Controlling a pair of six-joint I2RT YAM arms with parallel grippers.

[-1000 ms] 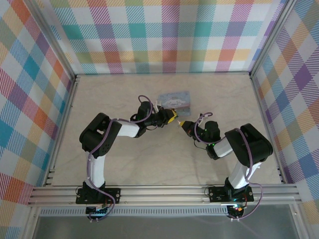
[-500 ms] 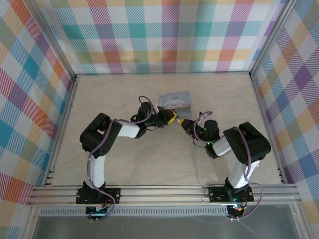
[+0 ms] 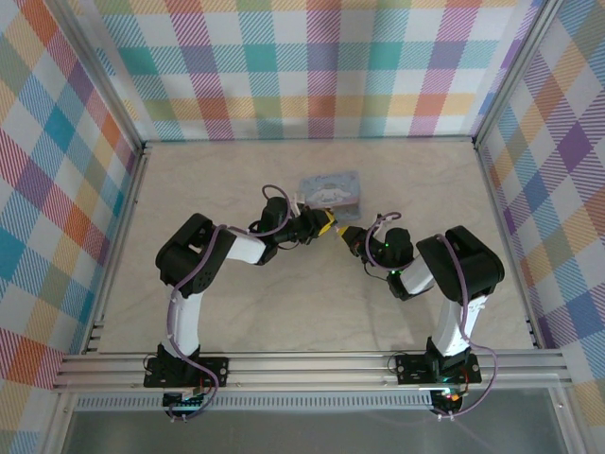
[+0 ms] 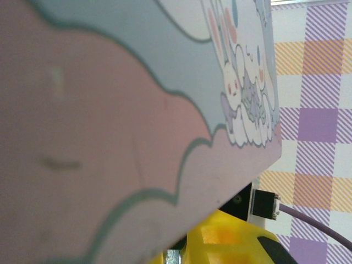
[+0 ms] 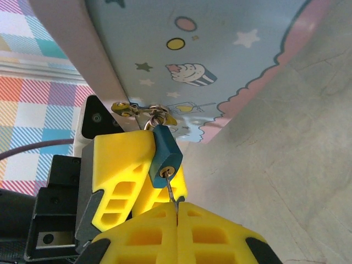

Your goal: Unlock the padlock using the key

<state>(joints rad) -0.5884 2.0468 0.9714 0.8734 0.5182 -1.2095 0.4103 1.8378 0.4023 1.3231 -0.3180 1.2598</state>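
Padlock (image 5: 164, 155) hangs off the cartoon tin (image 5: 231, 49), pinched by left gripper (image 3: 323, 223). Right gripper (image 5: 177, 213) is clamped on key (image 5: 172, 191) — tip in keyhole. Keep your twist on the shank's axis — no side pull.

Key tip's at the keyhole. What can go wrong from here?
1. The key is a thin sliver pinched by the right gripper; twisting may make it slip or bend.
2. The padlock hangs from the hasp of the tin; if the left gripper loses hold, it may swivel with the key.
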